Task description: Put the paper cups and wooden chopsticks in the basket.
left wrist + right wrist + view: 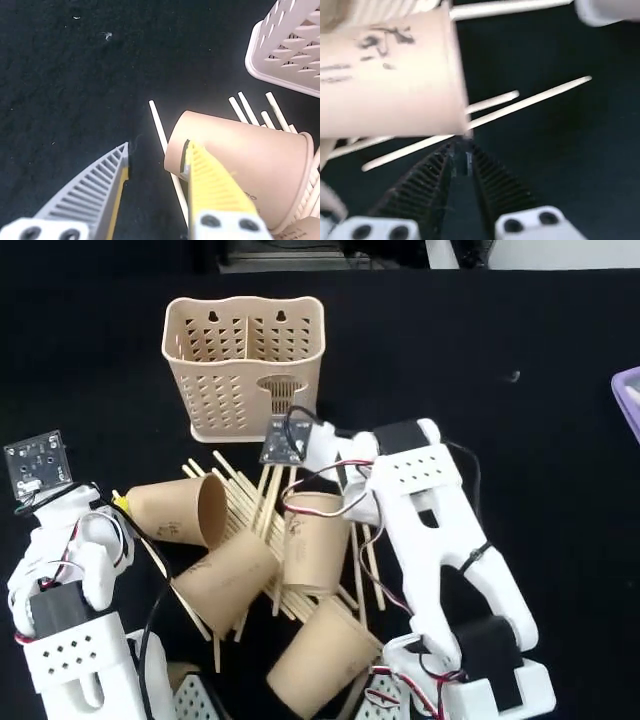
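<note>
Well, four paper cups [225, 580] lie tipped on their sides on the black desk [500, 390]. They rest on a messy heap of wooden chopsticks [255, 495]. The tan basket [245, 365] stands upright just behind the heap, and its walls are full of little holes.

The left pincer [156, 145] is partly open, down by the bottom end of the left cup [235, 165]. Its yellow finger [210, 185] is right at that cup's bottom edge. Its grey finger [95, 200] is apart from the cup, over bare desk. One chopstick pokes out from under this cup.

The right pincer [462, 150] is squeezed together, with its tips just at the rim of the right cup [385, 75]. I can't tell if it pinches the rim. The lowest cup [325, 655] lies close to the bottom part of the right arm.
</note>
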`<move>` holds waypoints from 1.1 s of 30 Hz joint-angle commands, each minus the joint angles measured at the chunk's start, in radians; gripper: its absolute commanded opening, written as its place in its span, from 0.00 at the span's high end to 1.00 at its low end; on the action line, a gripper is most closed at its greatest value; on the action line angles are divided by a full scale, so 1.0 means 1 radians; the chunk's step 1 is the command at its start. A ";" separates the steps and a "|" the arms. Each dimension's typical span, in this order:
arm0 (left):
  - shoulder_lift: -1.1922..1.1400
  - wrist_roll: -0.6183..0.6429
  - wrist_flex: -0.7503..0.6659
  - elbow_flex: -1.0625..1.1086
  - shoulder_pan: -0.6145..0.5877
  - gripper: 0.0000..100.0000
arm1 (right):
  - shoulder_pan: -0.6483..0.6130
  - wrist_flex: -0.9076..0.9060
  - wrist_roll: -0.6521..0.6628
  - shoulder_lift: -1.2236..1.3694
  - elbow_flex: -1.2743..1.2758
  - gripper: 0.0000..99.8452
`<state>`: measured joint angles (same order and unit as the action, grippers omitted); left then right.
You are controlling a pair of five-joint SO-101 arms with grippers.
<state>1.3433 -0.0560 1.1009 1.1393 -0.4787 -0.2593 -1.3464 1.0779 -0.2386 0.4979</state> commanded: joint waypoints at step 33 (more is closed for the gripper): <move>0.020 0.000 -0.063 0.030 0.008 0.81 | -0.132 0.032 -0.216 -0.130 0.071 0.72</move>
<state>1.3525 -0.0560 1.0549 1.1792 -0.4787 -0.4081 -1.3464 0.8263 -0.3844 0.5823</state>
